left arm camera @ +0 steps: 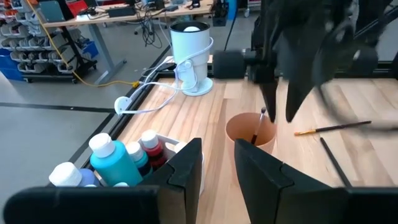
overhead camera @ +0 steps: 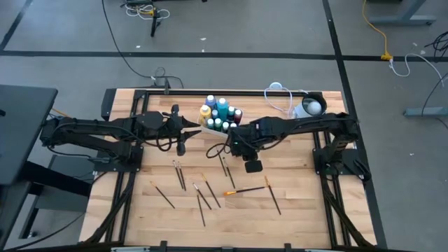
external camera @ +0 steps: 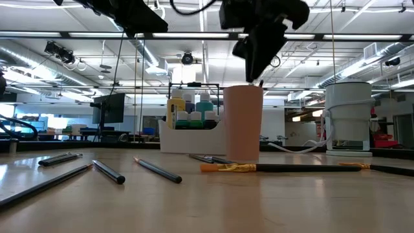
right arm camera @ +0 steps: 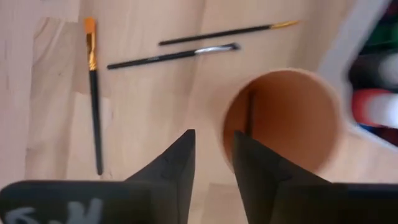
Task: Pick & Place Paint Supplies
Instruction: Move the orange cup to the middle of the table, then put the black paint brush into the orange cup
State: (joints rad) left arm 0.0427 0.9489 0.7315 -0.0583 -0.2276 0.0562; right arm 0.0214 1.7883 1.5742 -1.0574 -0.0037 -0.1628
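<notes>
A tan cup (left arm camera: pixel 250 132) stands on the wooden table next to a white tray of white-capped paint bottles (overhead camera: pixel 220 115). One thin dark brush (right arm camera: pixel 250 112) leans inside the cup against its wall. My right gripper (right arm camera: pixel 211 155) hangs open just above the cup's rim (external camera: pixel 244 87), pointing down, with nothing between its fingers. My left gripper (left arm camera: pixel 217 168) waits open and about level, left of the tray, facing the cup. Several dark brushes (overhead camera: pixel 203 194) and an orange-ended one (overhead camera: pixel 241 190) lie flat on the table nearer the front edge.
A white-and-grey round container (overhead camera: pixel 311 107) with a white cable stands at the far right corner. Two brushes (right arm camera: pixel 186 46) lie close to the cup. Bare wood shows along the table's near edge (overhead camera: pixel 301 224).
</notes>
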